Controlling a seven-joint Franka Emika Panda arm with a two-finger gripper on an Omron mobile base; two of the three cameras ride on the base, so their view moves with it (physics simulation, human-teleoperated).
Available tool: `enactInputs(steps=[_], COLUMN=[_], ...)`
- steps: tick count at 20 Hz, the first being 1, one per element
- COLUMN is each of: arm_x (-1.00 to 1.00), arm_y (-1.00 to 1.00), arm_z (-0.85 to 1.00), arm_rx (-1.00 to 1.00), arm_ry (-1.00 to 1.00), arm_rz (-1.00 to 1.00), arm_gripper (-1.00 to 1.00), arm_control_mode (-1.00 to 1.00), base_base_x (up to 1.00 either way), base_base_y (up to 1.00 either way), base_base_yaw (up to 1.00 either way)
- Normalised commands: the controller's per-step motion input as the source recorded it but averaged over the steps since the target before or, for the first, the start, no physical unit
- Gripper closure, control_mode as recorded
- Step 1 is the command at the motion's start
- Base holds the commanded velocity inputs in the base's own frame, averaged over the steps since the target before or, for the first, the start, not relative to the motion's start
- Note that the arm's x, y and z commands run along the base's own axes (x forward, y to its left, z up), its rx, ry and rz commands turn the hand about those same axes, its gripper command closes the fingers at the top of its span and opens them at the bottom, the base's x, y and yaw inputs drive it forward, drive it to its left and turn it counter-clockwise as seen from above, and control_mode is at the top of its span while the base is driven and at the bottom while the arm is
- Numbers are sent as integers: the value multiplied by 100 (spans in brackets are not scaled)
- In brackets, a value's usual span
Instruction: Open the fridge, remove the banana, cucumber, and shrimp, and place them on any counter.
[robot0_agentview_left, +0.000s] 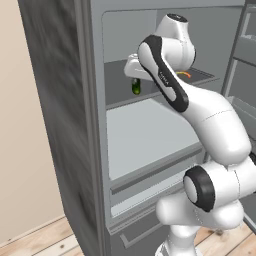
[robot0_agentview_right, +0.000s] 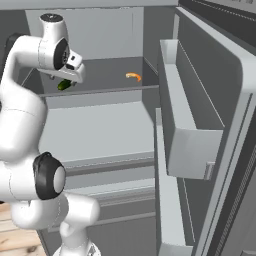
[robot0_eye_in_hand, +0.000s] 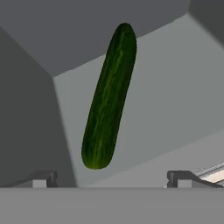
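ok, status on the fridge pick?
Gripper open, nothing held. Cucumber ahead on upper shelf, untouched. Shrimp further right. Path clear.

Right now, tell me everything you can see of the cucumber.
The cucumber is long and dark green, with fine lighter streaks along its skin and rounded ends. It lies flat on the upper shelf of the open fridge, toward the shelf's left side, well apart from the orange shrimp. In the hand view it sits ahead of the open pincer, whose tips stand wide on either side and do not touch it.
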Motion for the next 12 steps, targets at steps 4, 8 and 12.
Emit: enactInputs(steps=[4, 8, 12], arm_x=[51, 57, 53], arm_y=[4, 19, 15], arm_z=[-16, -28, -26], arm_rx=[0, 0, 0], arm_ry=[0, 1, 3], arm_rz=[-3, -4, -5], arm_gripper=[-100, -100, -100], arm_control_mode=[-100, -100, -100], base_base_x=[0, 0, 0], base_base_y=[0, 0, 0], base_base_yaw=[0, 0, 0])
